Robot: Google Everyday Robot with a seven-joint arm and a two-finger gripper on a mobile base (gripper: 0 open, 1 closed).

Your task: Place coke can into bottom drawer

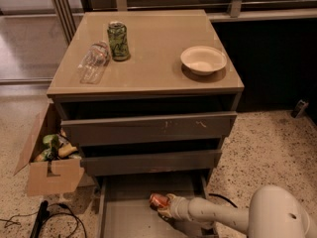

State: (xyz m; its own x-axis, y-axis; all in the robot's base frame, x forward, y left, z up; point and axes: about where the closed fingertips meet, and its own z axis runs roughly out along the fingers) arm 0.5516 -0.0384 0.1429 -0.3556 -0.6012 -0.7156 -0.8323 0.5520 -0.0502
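Coke can [157, 199], red metal cylinder, in grey bottom drawer [124, 219], gripper [163, 207] jaws clasping it

I see a red-orange coke can [158, 200] at my cream gripper [167, 207] over the seemingly grey bottom drawer [126, 218].

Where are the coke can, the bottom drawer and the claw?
coke can [157, 199]: camera view, red side.
bottom drawer [126, 218]: camera view, bare grey floor.
claw [168, 208]: camera view, pale tip by the can, inside the drawer.
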